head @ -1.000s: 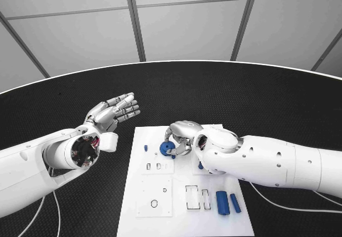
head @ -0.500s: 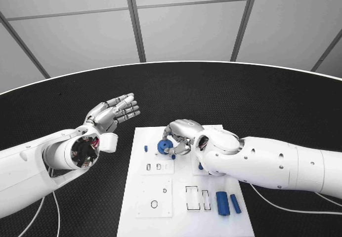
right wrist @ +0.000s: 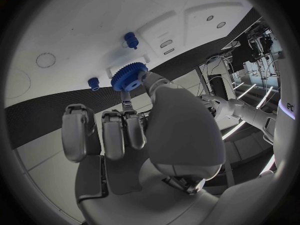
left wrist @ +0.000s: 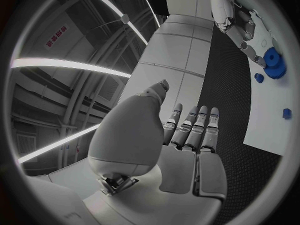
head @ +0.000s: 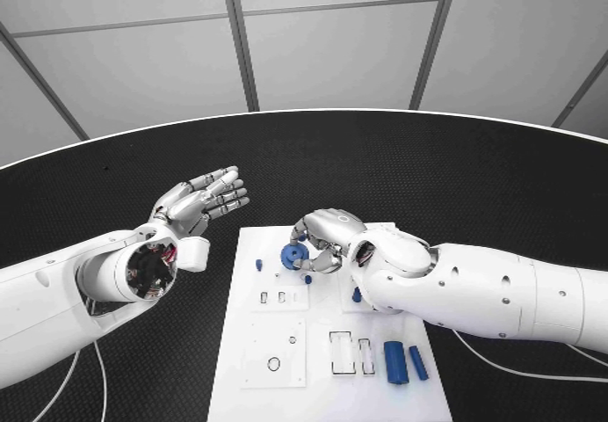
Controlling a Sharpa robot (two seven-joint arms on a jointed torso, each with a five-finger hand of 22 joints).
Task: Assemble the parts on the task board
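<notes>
My right hand (head: 327, 237) pinches a blue gear (head: 294, 257) just above the far end of the white task board (head: 317, 396). The right wrist view shows the gear (right wrist: 129, 76) at the fingertips, with a blue peg (right wrist: 131, 40) and a smaller blue stud (right wrist: 94, 83) on the board close by. In the head view a small peg (head: 258, 263) stands left of the gear and a stud (head: 307, 280) sits just under it. My left hand (head: 203, 200) is raised over the black table left of the board, fingers straight and apart, holding nothing.
Two blue cylinders (head: 395, 360) (head: 418, 361) lie side by side near the board's right edge. Rectangular slots (head: 340, 352) and small holes (head: 274, 362) mark the near half of the board. Black table (head: 418, 167) surrounds it.
The right hand has lifted the gear slightly. The left hand has not moved.
</notes>
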